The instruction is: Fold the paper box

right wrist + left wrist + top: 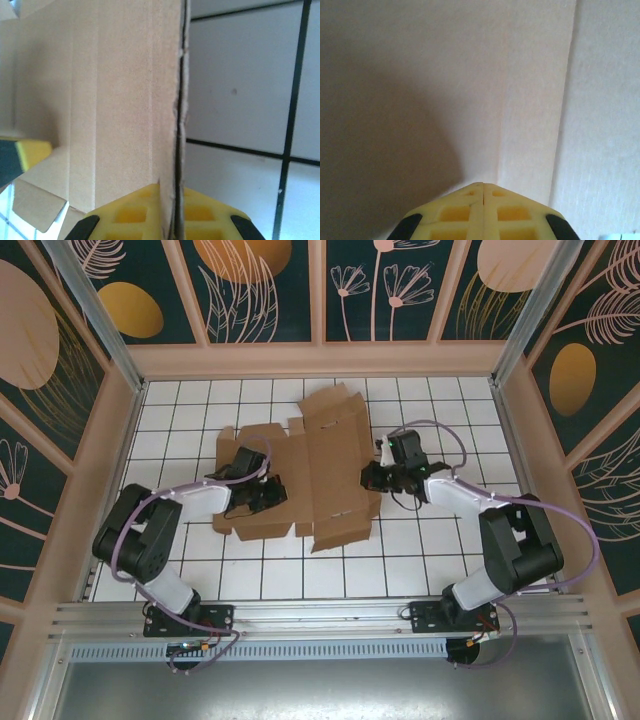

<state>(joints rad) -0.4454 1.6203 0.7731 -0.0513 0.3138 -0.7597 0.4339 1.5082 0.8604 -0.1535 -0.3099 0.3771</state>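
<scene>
Rail (320, 615), tiles (420, 560), paper box (335, 470), floral walls (260, 290)

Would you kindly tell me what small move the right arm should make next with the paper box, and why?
Probably lift the right pincer slightly, swinging the pinched edge of the paper box inward along a crease. Its jaws are shut on the sheet's right edge, the sheet lies mostly unfolded, and the shut left pincer seems to rest on the left panel, anchoring it.
</scene>
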